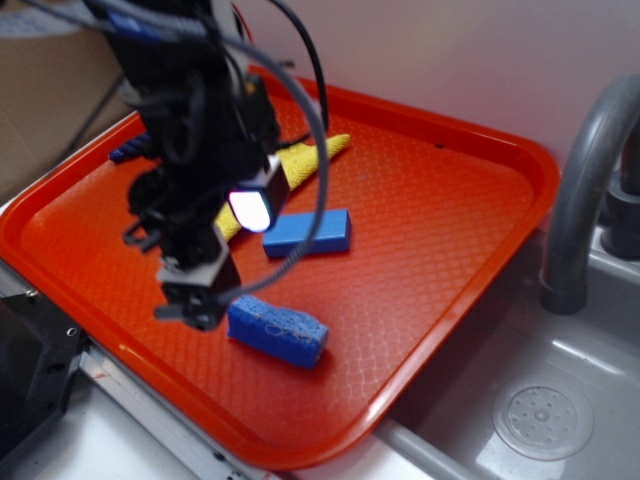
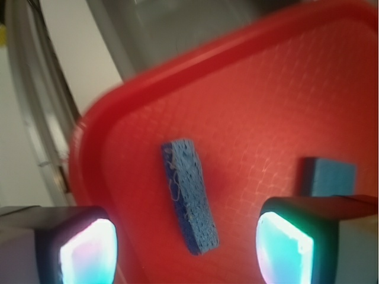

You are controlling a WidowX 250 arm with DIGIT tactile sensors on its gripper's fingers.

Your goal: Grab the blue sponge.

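The blue sponge [image 1: 278, 330] lies flat on the red tray [image 1: 440, 210] near its front edge, rough and porous with pale marks on top. In the wrist view the blue sponge [image 2: 189, 195] runs lengthwise between my two lit pads [image 2: 89, 251], its near end reaching into the gap. My gripper [image 1: 225, 250] hovers just left of and above the sponge, open, with nothing held. The same gripper [image 2: 186, 251] shows its jaws wide apart and not touching the sponge.
A smooth blue rectangular block [image 1: 308, 232] lies behind the sponge, also seen as the block [image 2: 330, 176] beside my right finger. A yellow cloth [image 1: 300, 160] lies further back. A grey faucet [image 1: 580, 200] and sink drain [image 1: 545, 420] are right of the tray.
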